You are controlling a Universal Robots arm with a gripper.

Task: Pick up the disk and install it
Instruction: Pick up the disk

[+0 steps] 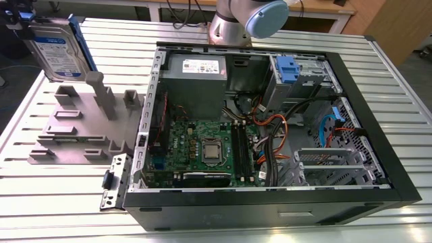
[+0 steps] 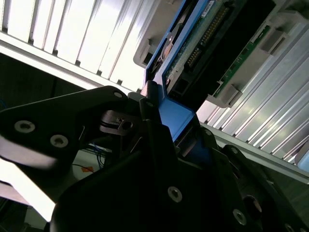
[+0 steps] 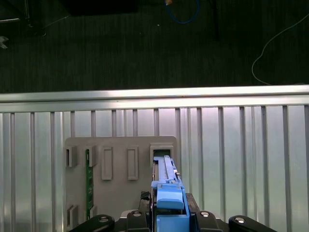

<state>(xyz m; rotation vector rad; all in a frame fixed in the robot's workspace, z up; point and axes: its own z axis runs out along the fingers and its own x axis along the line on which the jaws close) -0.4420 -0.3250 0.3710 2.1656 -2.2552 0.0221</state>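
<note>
I had the jaws clamped on the disk (image 1: 57, 50), gripping the top end of its blue carrier, at the exterior view's far left. The disk hung nearly upright, leaning a little, with its blue-and-white label facing the exterior camera. It was over the far corner of the grey holder (image 1: 78, 126) on the table (image 1: 54, 202). I could not tell whether its lower edge was clear of the slot beneath it. In the first wrist view I looked down the disk's (image 3: 169, 198) edge toward that open slot, and a green board (image 3: 88, 181) stood in another slot of the holder. The open computer case (image 1: 270, 205) lay just beside the holder, toward the exterior view's right. It had a blue bracket (image 1: 287, 68) in its drive bay and a grey box (image 1: 196, 76) against its far wall. The arm (image 1: 246, 20) rose behind the case.
</note>
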